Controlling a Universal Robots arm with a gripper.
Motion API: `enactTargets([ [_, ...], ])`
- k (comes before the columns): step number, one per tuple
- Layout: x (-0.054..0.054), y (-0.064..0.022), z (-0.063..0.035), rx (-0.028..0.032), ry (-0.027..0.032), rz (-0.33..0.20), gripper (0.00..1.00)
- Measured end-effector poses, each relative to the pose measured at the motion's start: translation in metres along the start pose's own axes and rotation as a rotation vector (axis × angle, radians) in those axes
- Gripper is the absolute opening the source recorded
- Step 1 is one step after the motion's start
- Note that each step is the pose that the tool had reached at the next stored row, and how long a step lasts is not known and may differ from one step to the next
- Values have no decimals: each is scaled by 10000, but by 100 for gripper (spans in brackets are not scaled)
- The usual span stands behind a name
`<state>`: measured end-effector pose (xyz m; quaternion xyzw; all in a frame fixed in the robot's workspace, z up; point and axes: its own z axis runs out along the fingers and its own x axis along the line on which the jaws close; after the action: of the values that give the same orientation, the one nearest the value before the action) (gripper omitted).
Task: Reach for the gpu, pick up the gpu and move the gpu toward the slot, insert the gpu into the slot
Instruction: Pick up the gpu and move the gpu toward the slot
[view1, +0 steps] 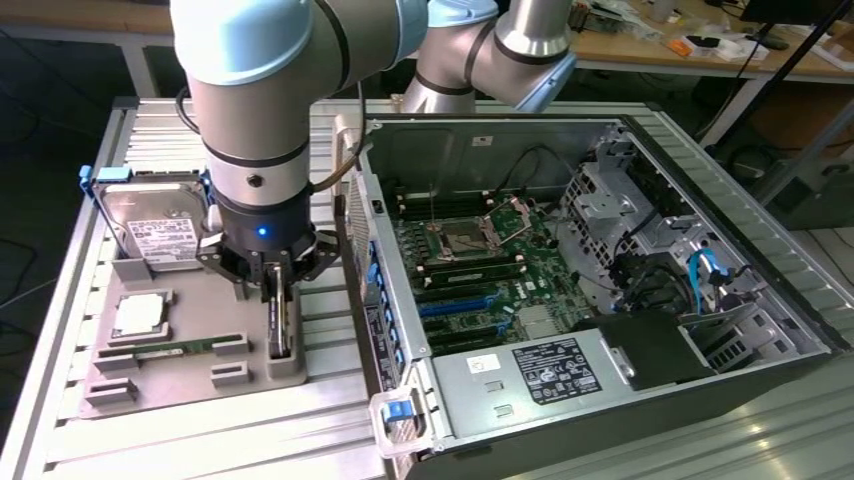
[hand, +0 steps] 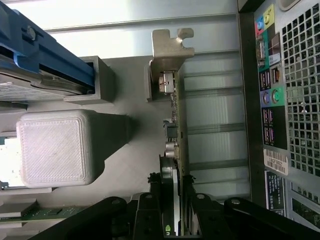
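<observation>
Black pincer (hand: 171, 192) closed flat on both faces of the gpu (hand: 176, 125), by its fan. Stands on edge in a grey holder (view1: 284, 368) on the table (view1: 200, 440), beside the computer case (view1: 534, 250). Probably light, stiff, fragile: wants gentle pressure on bare board, not components.

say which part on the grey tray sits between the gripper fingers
The gpu, the thin card standing on edge; the hard drive and memory stick sit apart, untouched.

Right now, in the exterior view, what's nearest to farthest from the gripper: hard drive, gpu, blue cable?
1. gpu, clasped in the gripper.
2. hard drive, on the exterior view's left.
3. blue cable, inside the case, exterior view's right.
</observation>
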<state>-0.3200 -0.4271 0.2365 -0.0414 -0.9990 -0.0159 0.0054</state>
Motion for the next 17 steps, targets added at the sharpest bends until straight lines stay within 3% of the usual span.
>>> enactTargets([
  [17, 3, 8, -264, 1, 1, -24, 27],
])
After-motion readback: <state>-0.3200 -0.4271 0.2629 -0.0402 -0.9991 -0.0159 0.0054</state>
